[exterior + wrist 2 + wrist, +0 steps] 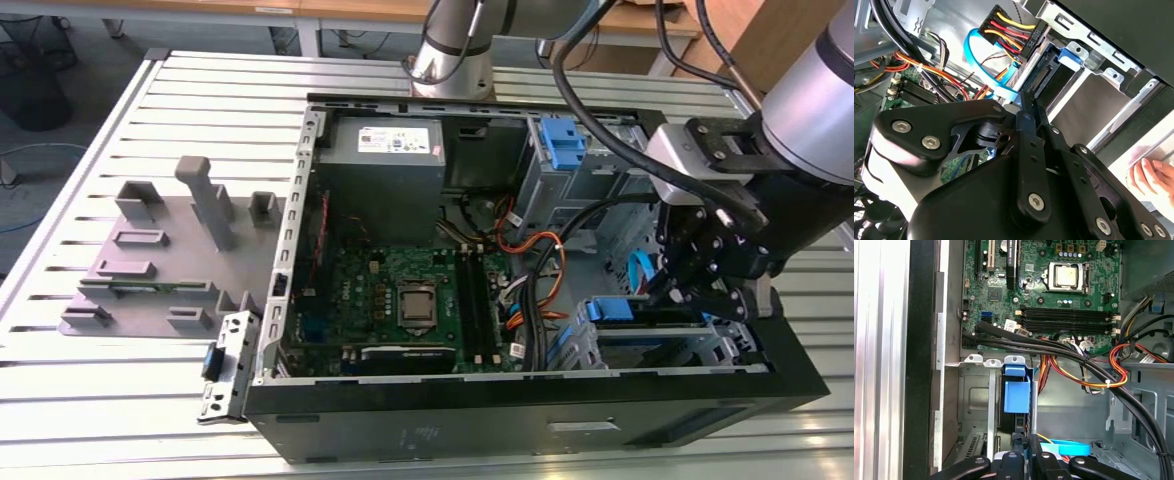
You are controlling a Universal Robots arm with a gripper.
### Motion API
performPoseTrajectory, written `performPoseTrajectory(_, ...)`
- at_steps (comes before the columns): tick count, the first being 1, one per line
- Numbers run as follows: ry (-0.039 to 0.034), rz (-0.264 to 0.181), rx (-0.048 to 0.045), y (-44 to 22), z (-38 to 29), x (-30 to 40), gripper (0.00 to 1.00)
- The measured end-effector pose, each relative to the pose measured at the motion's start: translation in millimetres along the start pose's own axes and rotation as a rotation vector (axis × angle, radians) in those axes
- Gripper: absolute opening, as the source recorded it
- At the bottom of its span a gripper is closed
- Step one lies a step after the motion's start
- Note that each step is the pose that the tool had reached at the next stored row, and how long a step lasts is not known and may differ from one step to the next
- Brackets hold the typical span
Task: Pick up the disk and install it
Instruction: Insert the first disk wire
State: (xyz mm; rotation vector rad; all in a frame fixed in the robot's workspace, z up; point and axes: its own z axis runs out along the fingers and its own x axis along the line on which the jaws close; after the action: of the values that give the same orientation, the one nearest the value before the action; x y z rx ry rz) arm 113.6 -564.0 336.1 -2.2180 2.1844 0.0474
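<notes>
Hanging over the drive cage (667, 345) at the front corner of the open computer case (534, 410), on the exterior view's right, the gripper (683, 290) sits low inside the chassis. Its black fingers (1019, 460) are drawn close together in the first wrist view, nearly meeting. Whether they pinch anything cannot be told, since their tips are hidden.

Directly beyond those fingertips stands the disk (1016, 395), seated edge-on in a slot of the cage, with its blue plastic rail end facing outward. In the exterior view the same blue end (607, 310) shows just beside the gripper, toward the motherboard (407, 305). The second wrist view shows the disk's connector edge (1041, 75) right past the finger tips, with a flat blue data cable (989, 75) curling next to it.

A bundle of black cables (1054, 347) crosses between the motherboard and the cage. A person's hand (1151, 177) rests outside the case.
</notes>
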Motion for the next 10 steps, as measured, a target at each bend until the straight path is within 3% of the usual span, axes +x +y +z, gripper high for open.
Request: performPoseTrajectory(10,-0.0001,0.0,0.0,0.0,1.9,0.2,0.16)
